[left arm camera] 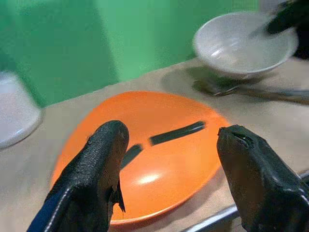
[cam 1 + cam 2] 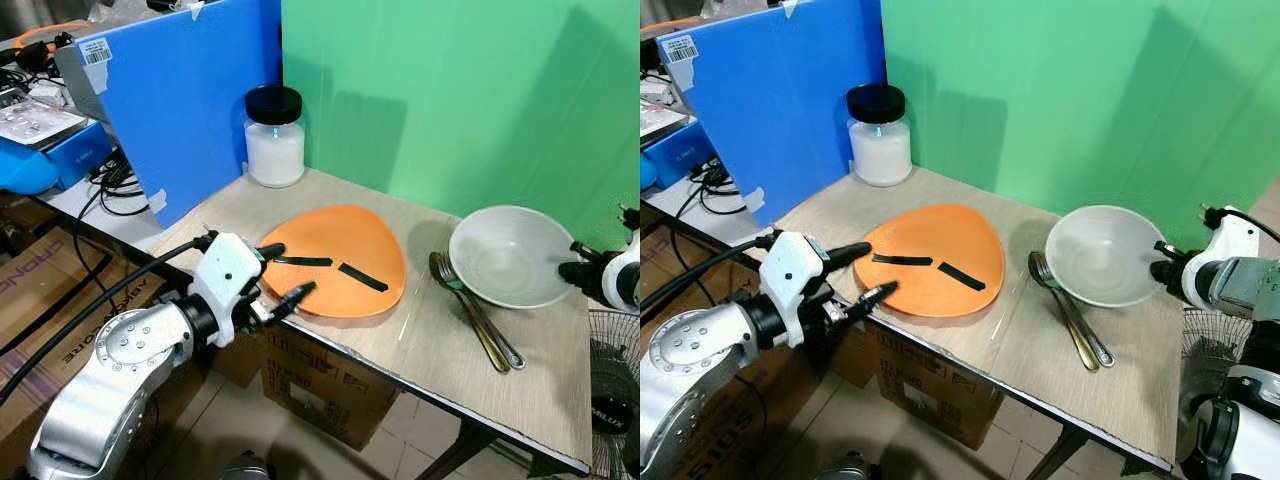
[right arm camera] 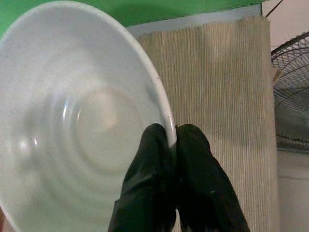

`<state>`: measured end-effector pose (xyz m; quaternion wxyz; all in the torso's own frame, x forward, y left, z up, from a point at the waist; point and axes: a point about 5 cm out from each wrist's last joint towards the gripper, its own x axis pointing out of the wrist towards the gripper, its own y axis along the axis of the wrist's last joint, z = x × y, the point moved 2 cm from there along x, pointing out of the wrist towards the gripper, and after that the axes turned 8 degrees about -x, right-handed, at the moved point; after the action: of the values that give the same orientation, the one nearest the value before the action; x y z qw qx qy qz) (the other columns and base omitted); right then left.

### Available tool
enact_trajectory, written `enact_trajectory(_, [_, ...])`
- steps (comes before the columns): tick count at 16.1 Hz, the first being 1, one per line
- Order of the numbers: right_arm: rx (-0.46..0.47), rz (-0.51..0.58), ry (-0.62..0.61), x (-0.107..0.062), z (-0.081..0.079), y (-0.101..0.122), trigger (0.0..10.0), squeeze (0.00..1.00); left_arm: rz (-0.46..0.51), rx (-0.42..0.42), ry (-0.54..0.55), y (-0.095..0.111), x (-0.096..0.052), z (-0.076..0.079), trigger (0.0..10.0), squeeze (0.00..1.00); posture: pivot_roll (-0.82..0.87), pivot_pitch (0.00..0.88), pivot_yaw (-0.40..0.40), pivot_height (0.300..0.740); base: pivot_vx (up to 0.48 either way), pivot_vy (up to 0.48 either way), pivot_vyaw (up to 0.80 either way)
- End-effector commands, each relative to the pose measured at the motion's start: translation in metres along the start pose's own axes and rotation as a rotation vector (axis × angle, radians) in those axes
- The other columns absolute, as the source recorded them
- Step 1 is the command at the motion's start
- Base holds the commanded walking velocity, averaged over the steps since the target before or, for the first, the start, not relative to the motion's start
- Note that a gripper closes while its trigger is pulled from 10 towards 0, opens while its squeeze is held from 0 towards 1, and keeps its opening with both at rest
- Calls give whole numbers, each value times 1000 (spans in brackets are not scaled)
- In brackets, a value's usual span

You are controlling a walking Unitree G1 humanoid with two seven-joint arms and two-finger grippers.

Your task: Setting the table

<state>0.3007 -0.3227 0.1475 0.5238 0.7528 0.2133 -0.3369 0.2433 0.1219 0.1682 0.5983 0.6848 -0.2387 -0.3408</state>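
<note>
Nearest to me, the robot's left hand (image 2: 285, 272) hangs at the front edge of the worktop (image 2: 440, 370), its two black fingers (image 1: 96, 169) spread wide with nothing between them, pointing at the orange plate (image 2: 340, 250). One finger lies over the plate's near rim; I cannot tell whether it touches. The plate lies flat on the worktop and carries two short black strips (image 2: 362, 277) near its middle.

Taking the plate as the landmark: a white bowl (image 2: 510, 255) stands upright on the side away from the left hand, apart from the plate. Between plate and bowl, just beside the bowl's base, a fork and a spoon (image 2: 475, 315) lie together, handles pointing towards the front edge. The right hand (image 3: 172, 145) is at the bowl's rim on the side away from the plate, its fingers closed on that rim, one inside and one outside.

Behind the plate, near the corner where the blue board (image 2: 190, 100) meets the green backdrop (image 2: 450, 100), stands a jar (image 2: 274, 136) with a black lid and white contents. Below the front edge, under the plate, sit cardboard boxes (image 2: 320, 395). Beyond the bowl's side of the worktop a fan grille (image 2: 612, 395) shows.
</note>
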Motion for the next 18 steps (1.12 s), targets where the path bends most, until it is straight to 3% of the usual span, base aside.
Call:
enact_trajectory(1, [14,0,15,-4,0,4,10000,824,12,3,-64,4,0,9,10000,0,149,0,-28,727,0,0,0])
enact_trajectory(5, [-3,14,-3,-4,0,7,10000,1000,8,4,-68,4,1,8,10000,0,149,0,-28,727,0,0,0])
enact_trajectory(7, [-28,44,-19,-7,1,13,10000,1000,7,14,-44,4,0,3,10000,0,149,0,-28,727,0,0,0])
enact_trajectory(9, [-114,141,-59,-14,3,29,10000,1000,-18,16,46,0,-3,-12,10000,0,150,0,-28,727,0,0,0])
enact_trajectory(11, [-230,279,-22,-27,-8,46,10000,1000,-90,23,225,-13,-10,-40,10000,0,152,0,-29,727,0,0,0])
enact_trajectory(12, [-243,306,-11,-28,-10,48,10000,1000,-89,17,245,-13,-11,-44,10000,0,151,0,-28,727,0,0,0])
enact_trajectory(13, [-377,563,114,-46,-41,69,10000,1000,-107,-68,366,-19,-19,-65,10000,859,148,0,-23,727,0,0,0])
enact_trajectory(14, [-410,618,180,-51,-53,71,10000,1000,-108,-89,396,-20,-21,-71,10000,1000,148,0,-23,727,0,0,0])
enact_trajectory(16, [-567,668,385,-60,-99,56,10000,1000,-121,-119,466,-26,-28,-89,10000,1000,147,0,-21,727,0,0,0])
enact_trajectory(18, [-718,636,630,-59,-155,11,10000,1000,-142,-184,453,-41,-29,-100,10000,1000,152,0,-23,727,0,0,0])
